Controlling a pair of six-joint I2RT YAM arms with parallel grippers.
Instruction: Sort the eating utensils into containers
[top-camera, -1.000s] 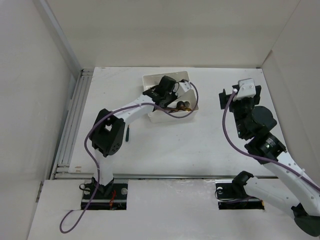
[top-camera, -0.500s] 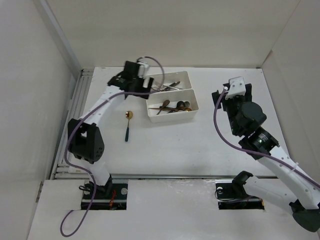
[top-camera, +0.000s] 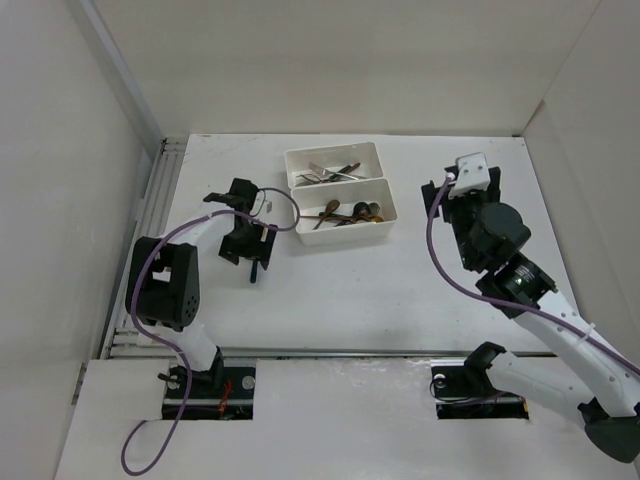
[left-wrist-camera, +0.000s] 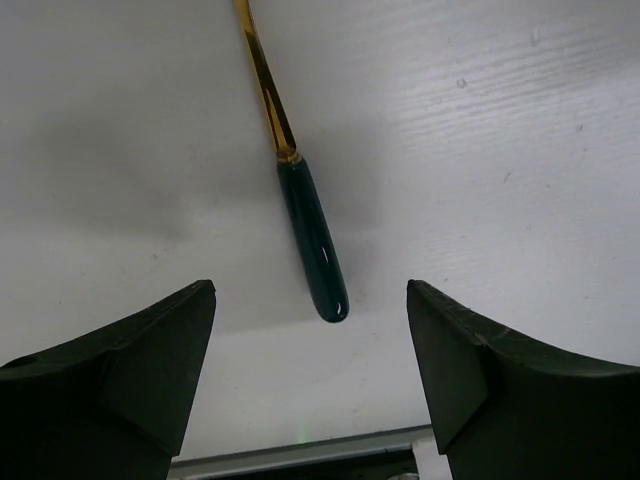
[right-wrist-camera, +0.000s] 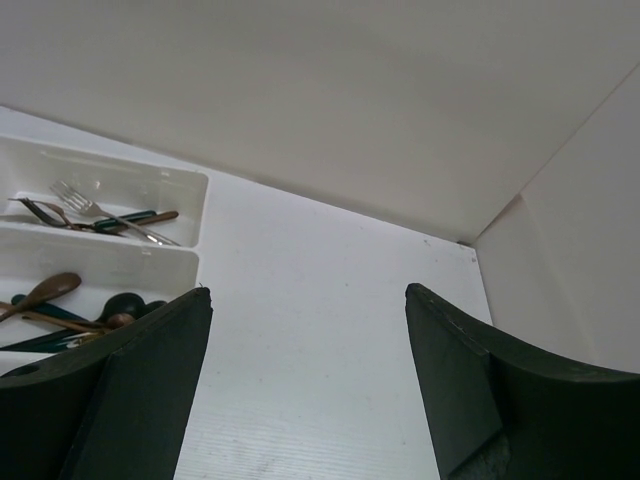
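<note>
The one spoon (left-wrist-camera: 312, 240) outside the containers is lying flat on the desk (top-camera: 400, 280), toward its left edge and just left of the two white trays. The left claw (left-wrist-camera: 310, 320) is hanging over it with its jaws spread wide, one on each side of the handle's rounded tip, gripping nothing.

The spoon is looking light and rigid: a thin gold shaft running into a glossy dark green handle. That sheen is suggesting a slick surface, and lying so low on the desk it is giving the fingers little to bite on. The thicker green part, near where it is meeting the gold, is probably offering the safest hold. A pinch at the very tip is likely to let it swing or slide out.

The far tray (top-camera: 290, 160) is holding forks and the near tray (top-camera: 345, 238) is holding spoons. Both are sitting near the middle of the desk's far edge.

The right claw (right-wrist-camera: 307, 290) is hovering wide open and empty to the right of the trays, toward the right edge.

The spoon's bowl is being cut off at the top of the left wrist view and covered by the arm from above. The tangled pieces in the trays are proving too small to count.
</note>
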